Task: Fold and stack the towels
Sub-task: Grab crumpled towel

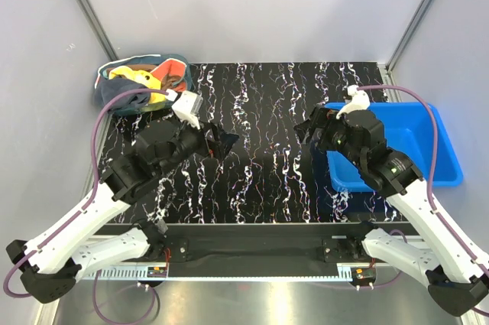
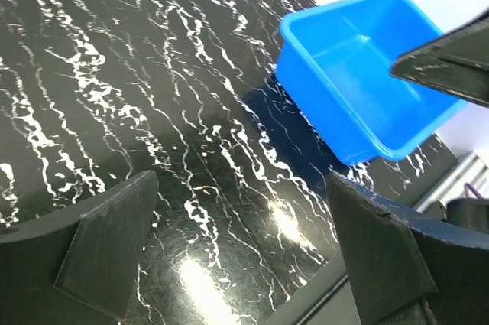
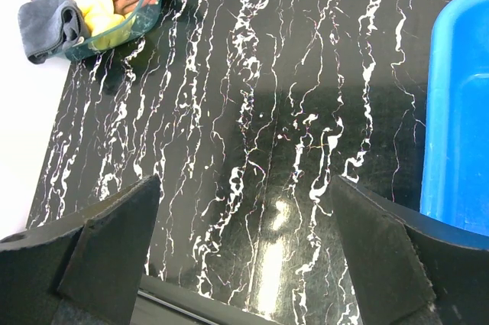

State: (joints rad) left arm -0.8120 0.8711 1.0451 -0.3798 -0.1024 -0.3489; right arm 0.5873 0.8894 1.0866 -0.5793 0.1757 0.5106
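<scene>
The towels are bunched in a teal basket (image 1: 182, 63) at the table's back left corner. A yellow one (image 1: 131, 76) lies on top, an orange-red one (image 1: 170, 75) is beside it, and a dark grey-blue one (image 1: 114, 98) hangs over the front rim. The right wrist view shows the same heap: yellow (image 3: 92, 0), grey-blue (image 3: 47, 27). My left gripper (image 1: 223, 141) (image 2: 244, 252) hovers open over bare table, right of the basket. Near the middle right my right gripper (image 1: 304, 128) (image 3: 244, 256) is also open. Nothing is between either pair of fingers.
A rigid blue bin (image 1: 439, 176) (image 2: 321, 103) (image 3: 458, 111) stands at the right edge of the black marbled table (image 1: 260, 111), partly under my right arm. Grey walls close in the back and sides.
</scene>
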